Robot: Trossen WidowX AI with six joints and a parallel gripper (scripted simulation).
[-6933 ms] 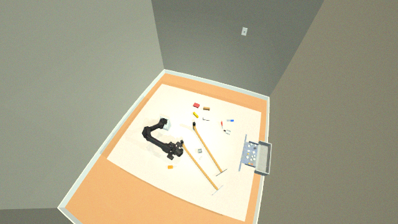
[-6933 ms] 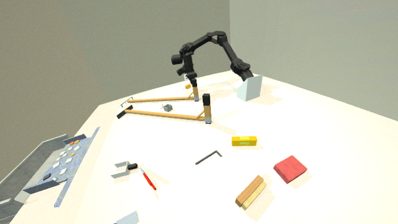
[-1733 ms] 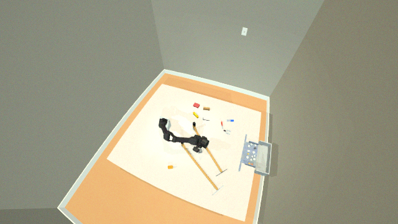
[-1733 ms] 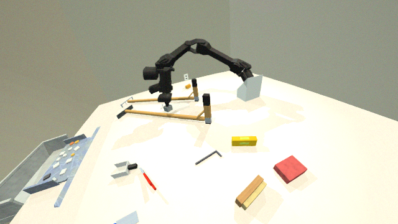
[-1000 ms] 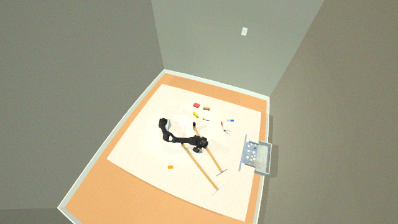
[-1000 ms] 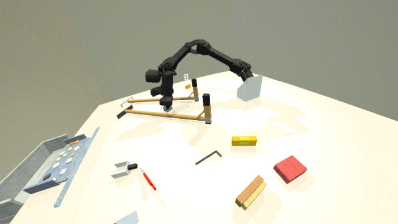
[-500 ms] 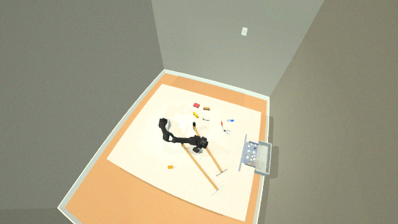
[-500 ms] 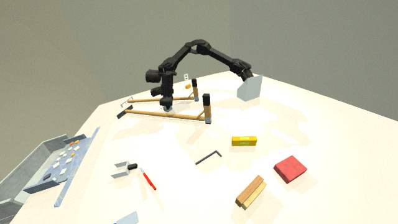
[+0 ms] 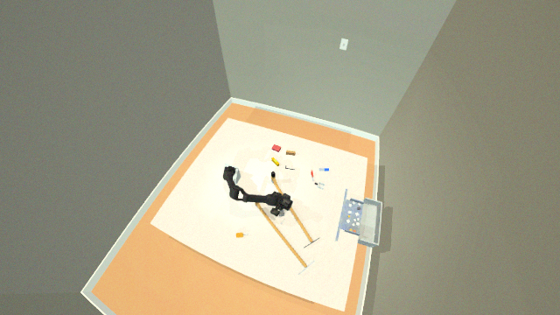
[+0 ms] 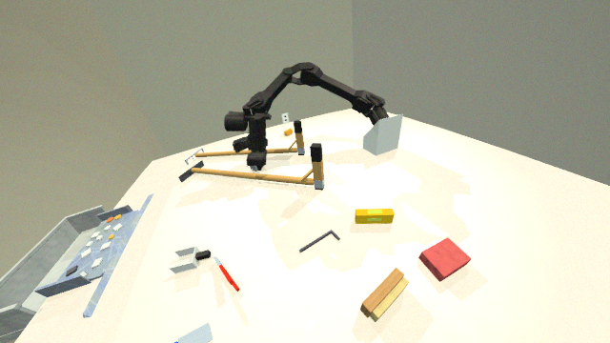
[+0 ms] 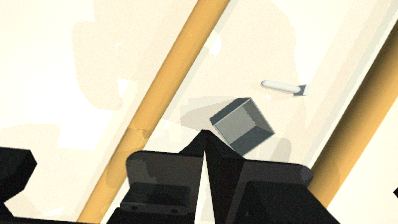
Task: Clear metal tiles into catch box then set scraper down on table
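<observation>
My gripper (image 9: 276, 213) (image 10: 255, 167) (image 11: 205, 133) is shut on nothing and sits low over the table between two long wooden-handled scrapers. One scraper (image 9: 295, 216) (image 10: 253, 175) has a dark blade. The other scraper (image 9: 282, 236) (image 10: 238, 152) has a pale blade. Both lie flat on the table, and their shafts run on either side of my fingers in the wrist view. A small grey cube (image 11: 242, 125) lies just beyond my fingertips. The steel bench plate (image 9: 355, 202) (image 10: 116, 248) carries several small tiles (image 9: 353, 220) (image 10: 97, 236). The grey catch box (image 9: 371, 220) (image 10: 29, 267) sits at its far end.
A red block (image 9: 276, 148) (image 10: 444, 258), a yellow level (image 9: 275, 161) (image 10: 374, 215), a wooden block (image 9: 290, 152) (image 10: 383, 294), a hex key (image 10: 318, 240) and a red screwdriver (image 10: 228, 276) lie on the table. A small white pin (image 11: 280, 86) lies near the cube.
</observation>
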